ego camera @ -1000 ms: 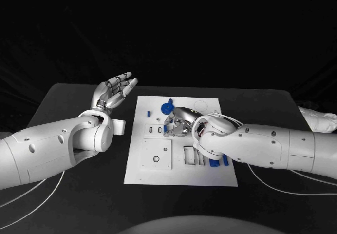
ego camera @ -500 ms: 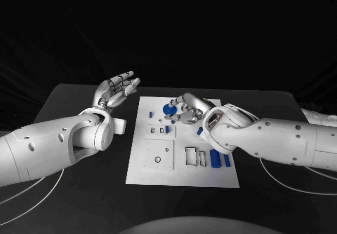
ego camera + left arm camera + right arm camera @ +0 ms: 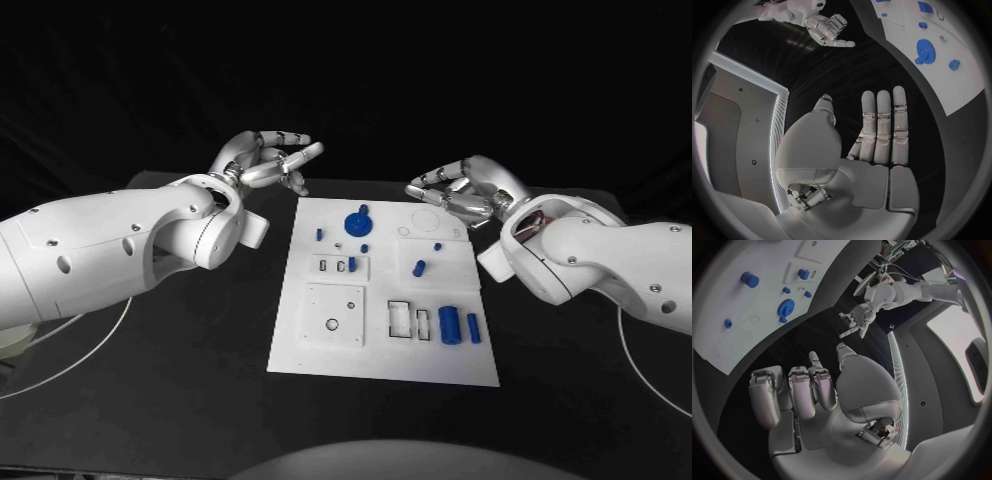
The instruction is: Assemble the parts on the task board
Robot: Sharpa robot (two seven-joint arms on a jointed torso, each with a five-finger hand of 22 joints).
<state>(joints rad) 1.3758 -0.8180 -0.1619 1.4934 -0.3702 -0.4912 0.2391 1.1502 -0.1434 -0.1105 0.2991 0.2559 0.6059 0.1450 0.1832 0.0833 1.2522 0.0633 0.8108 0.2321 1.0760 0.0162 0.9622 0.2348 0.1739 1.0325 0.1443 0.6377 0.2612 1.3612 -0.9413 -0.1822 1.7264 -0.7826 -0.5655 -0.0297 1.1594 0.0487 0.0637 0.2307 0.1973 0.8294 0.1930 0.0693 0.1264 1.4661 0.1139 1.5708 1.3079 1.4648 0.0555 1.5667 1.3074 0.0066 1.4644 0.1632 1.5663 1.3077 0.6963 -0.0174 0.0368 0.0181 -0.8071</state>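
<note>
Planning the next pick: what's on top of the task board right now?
On the task board: a blue gear, two blue cylinders lying on their sides near the slots, and several small blue pegs. Both hands are off it; nothing is covered.

Black counter (image 3: 173, 370) carrying everything, dark backdrop behind it, thin white cables (image 3: 87, 365) looping across the counter surface at the near left and at the near right (image 3: 656, 385).
</note>
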